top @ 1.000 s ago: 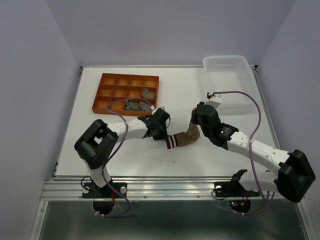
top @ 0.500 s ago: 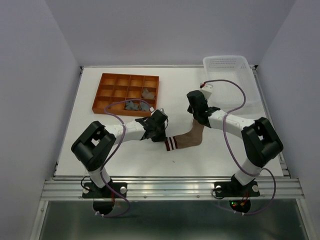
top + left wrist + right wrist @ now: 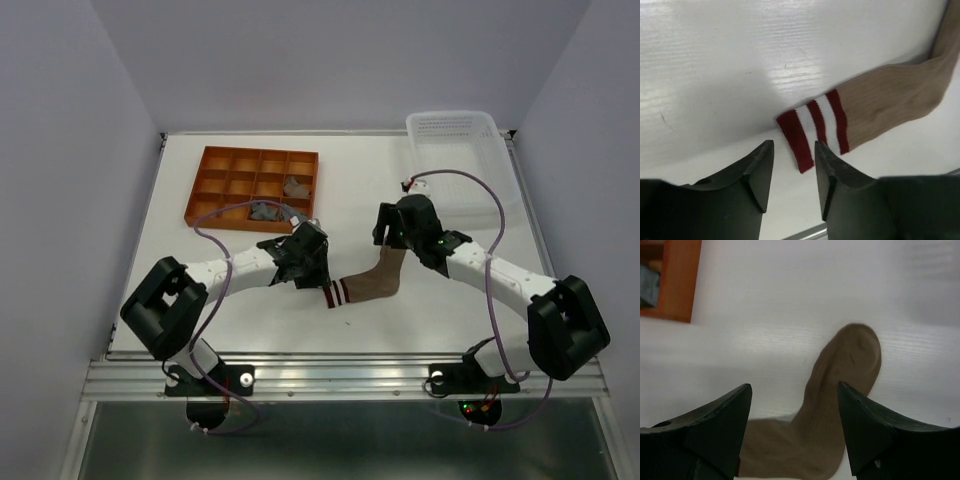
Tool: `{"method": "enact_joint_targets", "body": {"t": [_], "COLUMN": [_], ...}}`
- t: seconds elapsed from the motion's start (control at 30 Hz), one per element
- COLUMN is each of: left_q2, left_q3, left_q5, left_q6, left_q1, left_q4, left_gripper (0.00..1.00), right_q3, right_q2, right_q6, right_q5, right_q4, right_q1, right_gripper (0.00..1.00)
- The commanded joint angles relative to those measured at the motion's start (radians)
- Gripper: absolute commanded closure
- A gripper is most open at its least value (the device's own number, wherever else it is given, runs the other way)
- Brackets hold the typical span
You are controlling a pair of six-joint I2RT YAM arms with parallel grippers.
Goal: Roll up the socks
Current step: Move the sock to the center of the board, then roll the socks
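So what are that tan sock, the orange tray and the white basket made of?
The tan sock looks like soft ribbed knit fabric, matte, with fine ridges showing and red-white stripes at the cuff. The orange tray seems rigid matte plastic, perhaps printed; hard to tell. The white basket appears translucent plastic mesh.

Tan striped-cuff sock flat, bent; grey socks bundled in tray.

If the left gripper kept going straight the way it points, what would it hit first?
Most likely the striped cuff of the tan sock, lying just ahead of the open left gripper.
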Motion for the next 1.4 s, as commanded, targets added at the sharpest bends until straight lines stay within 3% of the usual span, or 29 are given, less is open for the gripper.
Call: {"method": "enact_joint_targets", "body": {"t": [0.0,0.03,0.23,0.53,0.7,0.9,1.07,1.3,1.37], "left_q2": [-0.098,-0.108,-0.122,-0.164,-0.21,-0.305,-0.391,-0.398,-0.394], "left_q3": [-0.009,-0.009,-0.006,0.001,-0.018,-0.079,-0.131,-0.118,-0.118], "left_q5": [-0.003,-0.002,-0.025,-0.103,-0.118,-0.146,-0.121,-0.138,-0.132], "left_q6": [0.018,0.021,0.025,0.021,0.025,0.024,0.044,0.062,0.064], "left_q1": [-0.004,-0.006,-0.004,0.024,0.06,0.131,0.27,0.324,0.333], "left_q4": [-0.036,-0.038,-0.038,-0.067,-0.098,-0.113,-0.095,-0.116,-0.115], "left_gripper": [0.43,0.37,0.01,0.01,0.01,0.01,0.01,0.01,0.01], "right_q3": [-0.089,-0.097,-0.088,0.074,0.205,0.231,0.162,0.16,0.186], "right_q2": [-0.039,-0.036,0.068,0.333,0.45,0.305,0.148,0.178,0.227], "right_q6": [-0.002,-0.002,-0.006,-0.018,-0.115,-0.322,-0.373,-0.35,-0.36], "right_q5": [-0.17,-0.216,-0.249,-0.2,-0.204,-0.298,-0.214,-0.18,-0.186], "right_q4": [-0.096,-0.095,-0.015,0.017,0.022,0.005,-0.156,-0.279,-0.288], "right_q1": [0.004,0.004,0.004,0.004,-0.017,0.023,0.205,0.412,0.422], "right_gripper": [0.13,0.0,0.0,0.0,0.0,0.0,0.0,0.02,0.13]}}
